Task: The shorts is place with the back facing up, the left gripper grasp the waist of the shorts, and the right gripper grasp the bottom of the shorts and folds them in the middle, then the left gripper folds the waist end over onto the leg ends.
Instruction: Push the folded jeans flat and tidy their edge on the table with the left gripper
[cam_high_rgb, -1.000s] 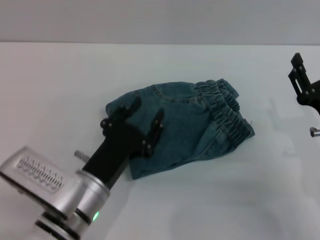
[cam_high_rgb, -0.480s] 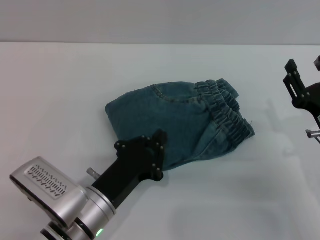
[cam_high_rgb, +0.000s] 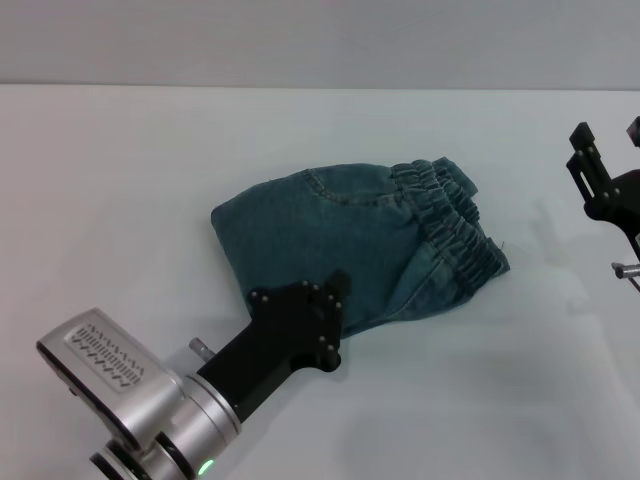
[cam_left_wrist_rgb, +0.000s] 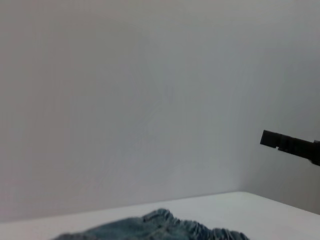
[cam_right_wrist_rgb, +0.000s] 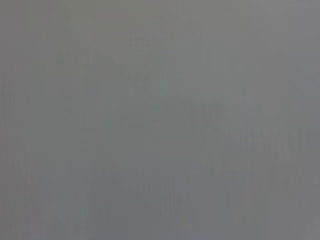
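The blue denim shorts (cam_high_rgb: 340, 250) lie folded in a compact bundle in the middle of the white table (cam_high_rgb: 120, 170). The ruffled elastic waist (cam_high_rgb: 455, 225) sits on top at the bundle's right end, and it also shows low in the left wrist view (cam_left_wrist_rgb: 165, 225). The bottom of the shorts and the leg ends are hidden. My left gripper (cam_high_rgb: 325, 310) is at the bundle's near edge, seen side-on and closed on the cloth. My right gripper (cam_high_rgb: 607, 150) hangs open at the far right, well clear of the shorts.
Bare white table surrounds the bundle on all sides, with a grey wall behind. A black bar, probably the right gripper (cam_left_wrist_rgb: 290, 145), juts into the left wrist view. The right wrist view shows only plain grey.
The left gripper has moved down and toward the near right, to the shorts' near edge, and turned side-on. The right gripper shifted slightly inward and down. The shorts have not moved.
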